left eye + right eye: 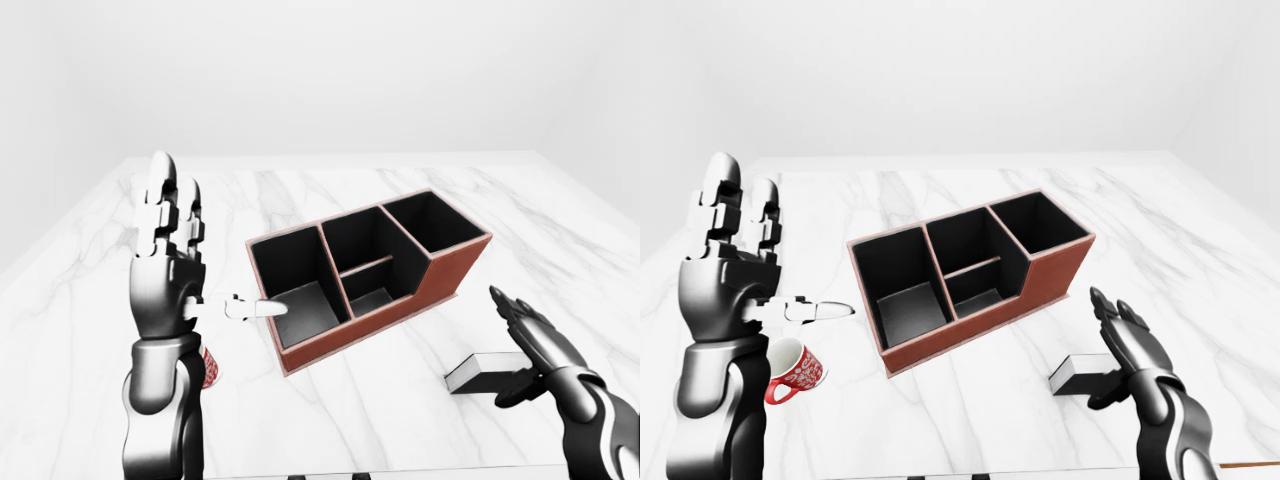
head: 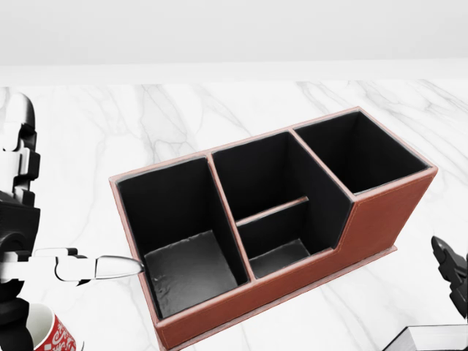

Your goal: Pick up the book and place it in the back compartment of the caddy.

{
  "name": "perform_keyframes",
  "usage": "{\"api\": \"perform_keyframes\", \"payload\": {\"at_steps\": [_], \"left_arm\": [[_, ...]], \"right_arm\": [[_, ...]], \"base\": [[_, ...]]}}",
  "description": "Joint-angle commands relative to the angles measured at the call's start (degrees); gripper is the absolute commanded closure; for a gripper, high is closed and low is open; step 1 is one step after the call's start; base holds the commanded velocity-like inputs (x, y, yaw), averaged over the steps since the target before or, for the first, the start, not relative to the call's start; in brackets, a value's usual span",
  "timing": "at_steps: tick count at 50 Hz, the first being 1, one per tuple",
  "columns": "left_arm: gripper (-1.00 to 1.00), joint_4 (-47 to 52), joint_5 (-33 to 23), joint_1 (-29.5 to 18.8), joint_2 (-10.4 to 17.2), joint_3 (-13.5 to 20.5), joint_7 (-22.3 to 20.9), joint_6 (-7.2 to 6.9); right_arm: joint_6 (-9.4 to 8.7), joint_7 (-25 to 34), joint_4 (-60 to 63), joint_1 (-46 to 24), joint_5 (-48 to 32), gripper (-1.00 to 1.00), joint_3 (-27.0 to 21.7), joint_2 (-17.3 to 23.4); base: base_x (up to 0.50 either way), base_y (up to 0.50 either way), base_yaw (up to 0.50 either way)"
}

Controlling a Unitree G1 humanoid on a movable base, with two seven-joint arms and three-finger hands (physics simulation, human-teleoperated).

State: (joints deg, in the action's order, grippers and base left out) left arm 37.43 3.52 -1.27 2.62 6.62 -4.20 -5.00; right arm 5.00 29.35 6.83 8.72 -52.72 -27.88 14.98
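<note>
A white marble table (image 1: 330, 420) fills most of every view under a plain pale wall. On it, near the middle, sits the red-brown caddy (image 1: 455, 268) with black-lined compartments, set at a slant: one large bay at its left end, a middle bay split by a low divider, and one bay at the upper right end.

The left hand (image 1: 732, 270) stands raised at the left of the eye views, its two upper fingers pointing straight up and its thumb stretched sideways toward the caddy's left wall (near it, though contact cannot be told). It is spread wide and grips nothing.

The right hand (image 1: 1127, 343) hangs low at the right, fingers splayed and empty, just over the book (image 1: 1073, 375).

The book lies flat on the table below and right of the caddy, apart from it, a pale slab with a dark edge.

A red mug (image 1: 795, 368) with white lettering stands beside the left forearm.
</note>
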Motion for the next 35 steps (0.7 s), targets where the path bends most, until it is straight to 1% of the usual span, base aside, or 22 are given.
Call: {"api": "perform_keyframes", "payload": {"at_steps": [1,35], "left_arm": [[-1.00,0.2,0.0,0.0,0.0,0.1,0.0,0.00],[-1.00,0.2,0.0,0.1,0.0,0.0,-0.1,0.00]], "right_arm": [[0.00,-0.7,-1.4,-0.1,-0.2,-1.00,0.4,0.3],[0.00,-2.2,-4.4,-0.1,-1.1,-1.00,1.8,0.8]], "base": [[0.00,0.00,0.00],[0.00,0.00,0.00]]}}
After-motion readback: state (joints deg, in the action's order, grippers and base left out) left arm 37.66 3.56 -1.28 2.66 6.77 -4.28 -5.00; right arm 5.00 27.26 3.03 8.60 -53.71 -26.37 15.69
